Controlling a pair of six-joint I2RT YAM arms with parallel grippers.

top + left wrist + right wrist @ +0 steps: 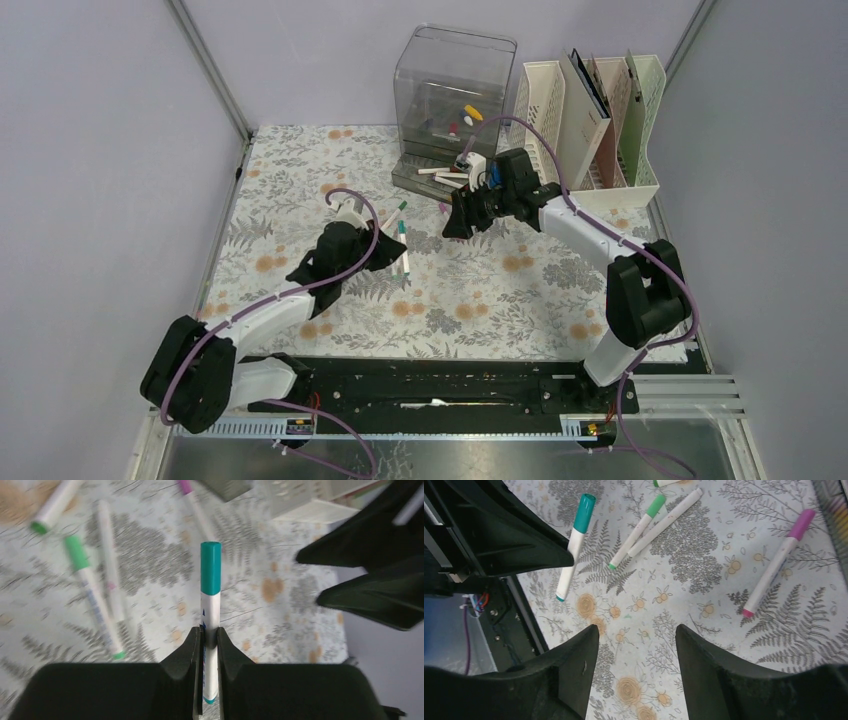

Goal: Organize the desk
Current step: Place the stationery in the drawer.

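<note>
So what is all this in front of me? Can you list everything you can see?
desk: one, white cloth with grey ferns and orange flowers, under everything
clear box: one, see-through, back centre, small coloured bits inside
grey tray: one, at the box's foot, white pens on it
file holders: a row, white, back right, folders inside
green-ended markers: two, lying on the cloth
white marker: one, beside a green one
magenta marker: one, alone on the cloth
teal marker: one, held off the cloth
left tool: black, shut on the teal marker
right tool: black, open, nothing in it
</note>
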